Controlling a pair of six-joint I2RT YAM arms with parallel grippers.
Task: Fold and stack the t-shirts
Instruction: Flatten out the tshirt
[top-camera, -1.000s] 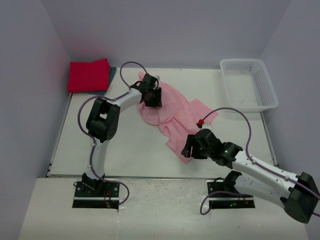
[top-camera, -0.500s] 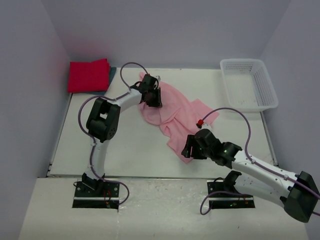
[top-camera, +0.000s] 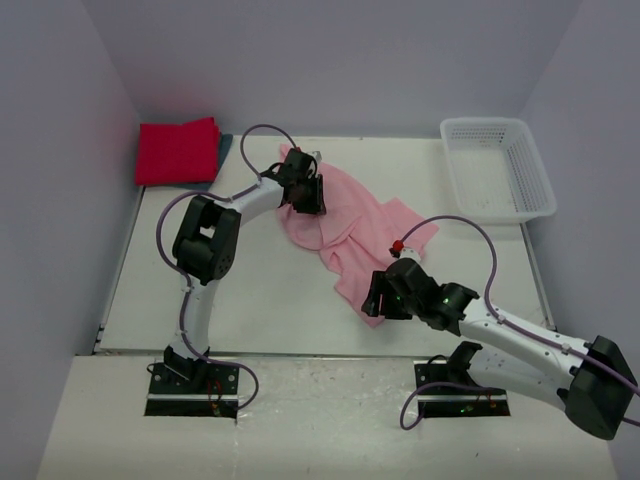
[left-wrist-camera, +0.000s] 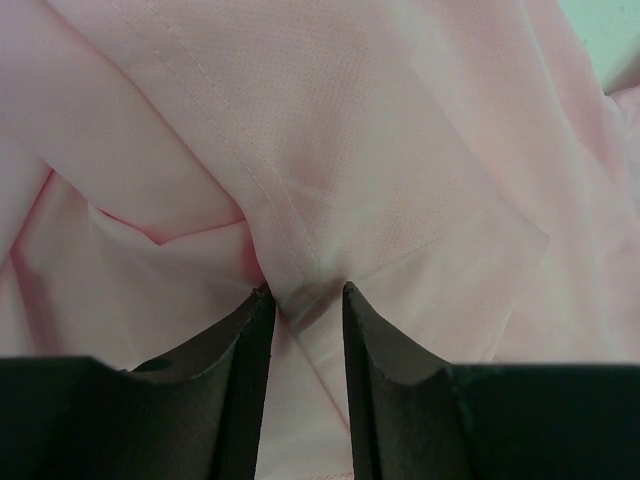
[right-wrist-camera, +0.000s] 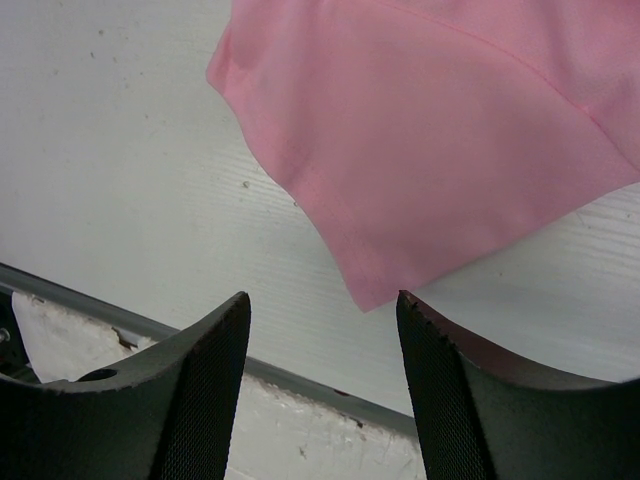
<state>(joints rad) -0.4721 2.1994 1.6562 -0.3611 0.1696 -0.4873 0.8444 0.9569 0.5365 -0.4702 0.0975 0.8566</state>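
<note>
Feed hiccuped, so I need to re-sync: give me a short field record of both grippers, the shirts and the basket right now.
left gripper: part open around a fold of the pink t-shirt, at its far end
right gripper: open, just short of the shirt's near corner, holding nothing
pink t-shirt: crumpled, unfolded, mid-table
red t-shirt: folded, far left corner
dark teal t-shirt: under the red one, only an edge showing
white mesh basket: far right, no shirt inside
</note>
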